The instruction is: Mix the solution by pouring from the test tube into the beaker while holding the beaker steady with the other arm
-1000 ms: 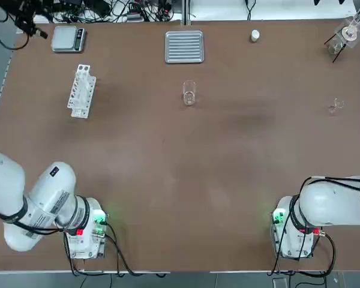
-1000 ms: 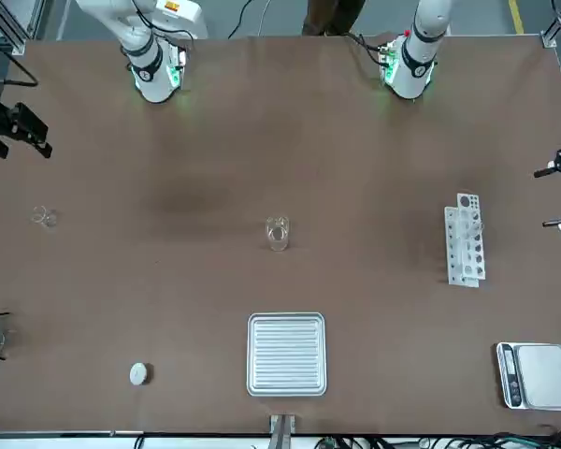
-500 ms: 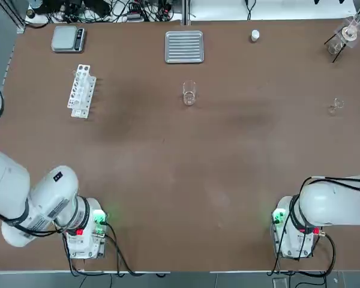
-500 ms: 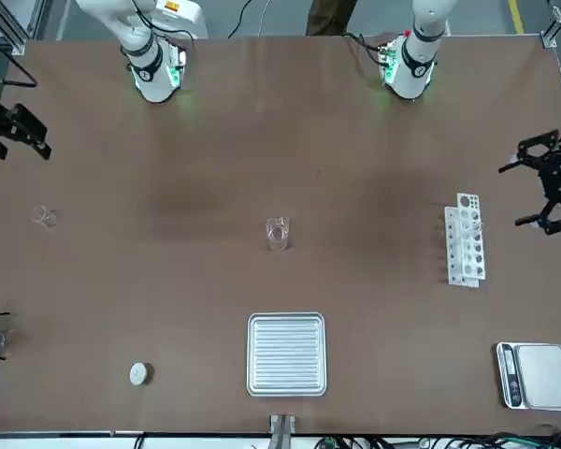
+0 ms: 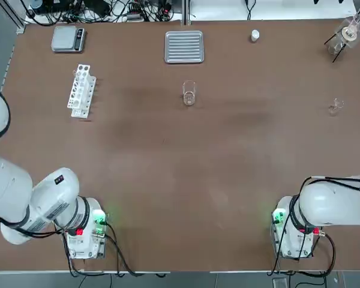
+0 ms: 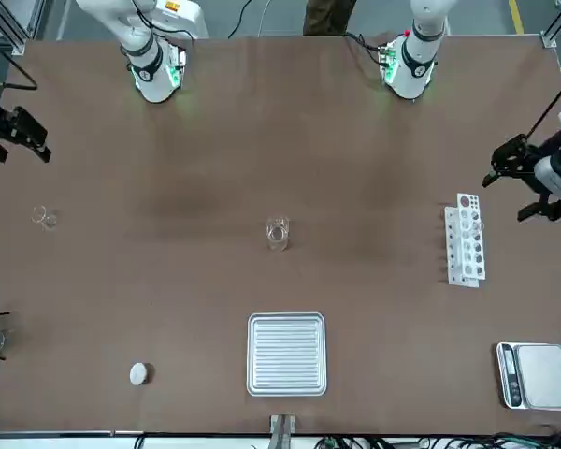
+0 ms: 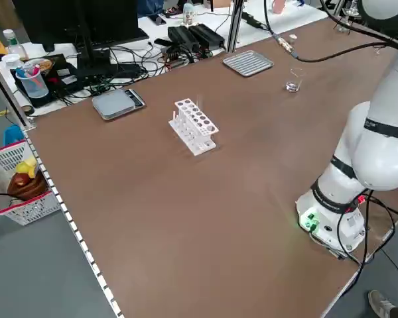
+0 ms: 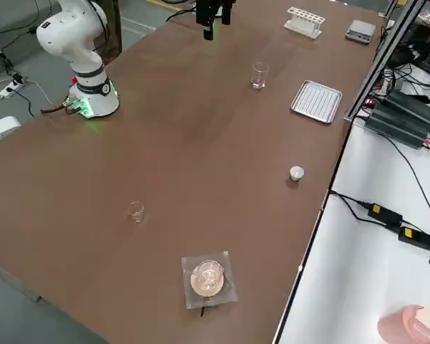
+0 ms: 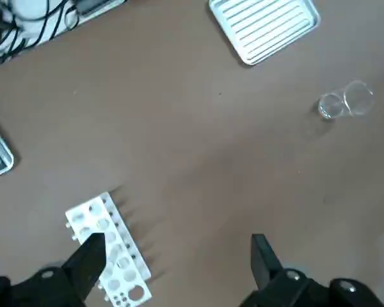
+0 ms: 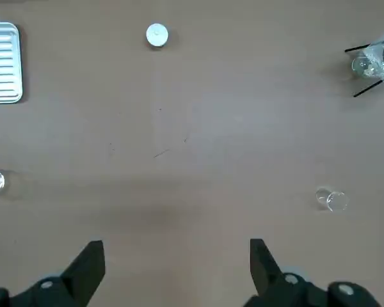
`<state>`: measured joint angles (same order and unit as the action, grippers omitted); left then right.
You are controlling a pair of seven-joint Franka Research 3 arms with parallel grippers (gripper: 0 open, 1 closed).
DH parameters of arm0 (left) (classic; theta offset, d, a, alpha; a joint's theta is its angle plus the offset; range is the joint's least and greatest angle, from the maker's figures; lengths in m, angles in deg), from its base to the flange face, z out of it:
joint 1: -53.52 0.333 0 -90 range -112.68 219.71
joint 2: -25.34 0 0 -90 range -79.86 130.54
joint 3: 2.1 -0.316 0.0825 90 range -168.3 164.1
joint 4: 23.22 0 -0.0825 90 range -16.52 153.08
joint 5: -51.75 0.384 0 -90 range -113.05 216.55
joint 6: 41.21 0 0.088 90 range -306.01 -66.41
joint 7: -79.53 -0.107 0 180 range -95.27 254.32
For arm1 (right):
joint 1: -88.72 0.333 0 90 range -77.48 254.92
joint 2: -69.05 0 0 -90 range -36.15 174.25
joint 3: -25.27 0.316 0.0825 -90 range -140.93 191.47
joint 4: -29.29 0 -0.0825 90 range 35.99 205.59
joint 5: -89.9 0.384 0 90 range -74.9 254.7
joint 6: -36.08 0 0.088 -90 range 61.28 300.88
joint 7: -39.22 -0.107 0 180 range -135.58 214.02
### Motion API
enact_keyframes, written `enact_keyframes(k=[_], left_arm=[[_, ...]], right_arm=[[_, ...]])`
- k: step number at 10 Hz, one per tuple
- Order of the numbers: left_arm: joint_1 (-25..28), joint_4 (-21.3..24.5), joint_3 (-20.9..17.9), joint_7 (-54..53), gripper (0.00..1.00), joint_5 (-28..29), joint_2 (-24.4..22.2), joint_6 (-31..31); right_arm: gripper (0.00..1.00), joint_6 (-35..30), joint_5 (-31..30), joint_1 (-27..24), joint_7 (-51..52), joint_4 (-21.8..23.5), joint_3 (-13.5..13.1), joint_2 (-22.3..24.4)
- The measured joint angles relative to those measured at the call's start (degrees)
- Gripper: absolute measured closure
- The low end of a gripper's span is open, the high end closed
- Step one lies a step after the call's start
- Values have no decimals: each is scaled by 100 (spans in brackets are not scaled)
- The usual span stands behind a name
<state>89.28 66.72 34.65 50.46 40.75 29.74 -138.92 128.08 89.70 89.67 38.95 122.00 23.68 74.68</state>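
Observation:
The beaker (image 5: 189, 93) (image 6: 278, 233) (image 8: 259, 74) stands upright and alone at mid-table, just on the robot's side of the metal tray. A white test tube rack (image 5: 81, 91) (image 7: 195, 125) sits on the left half of the table; I cannot make out a test tube in it. My left gripper (image 6: 510, 192) (image 9: 176, 256) hovers open and empty, high over the table's left edge beside the rack. Over the right part of the table my right gripper (image 6: 28, 140) (image 10: 174, 259) hangs high, also open and empty. Both are far from the beaker.
A ribbed metal tray (image 5: 184, 47) lies at the far edge, a scale (image 5: 68, 38) at the far left corner. A white cap (image 5: 255, 36), a tiny glass vessel (image 5: 336, 107) and a flask on a dark stand (image 5: 345, 37) occupy the far right.
The left arm has swung its gripper from just beyond the table's left edge a little toward mid-table, alongside the rack. The right arm has stayed still.

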Motion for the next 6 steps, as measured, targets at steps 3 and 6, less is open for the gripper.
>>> enact_keyframes(k=[3, 6], left_arm=[[-1, 78, 170, 1572, 0, 540, -281, -69], [62, 4, 148, 1817, 0, 841, -340, -93]], right_arm=[[0, 30, 0, 1, -2, 0, 1, 0], [0, 56, 0, 0, -5, 0, 1, 0]])
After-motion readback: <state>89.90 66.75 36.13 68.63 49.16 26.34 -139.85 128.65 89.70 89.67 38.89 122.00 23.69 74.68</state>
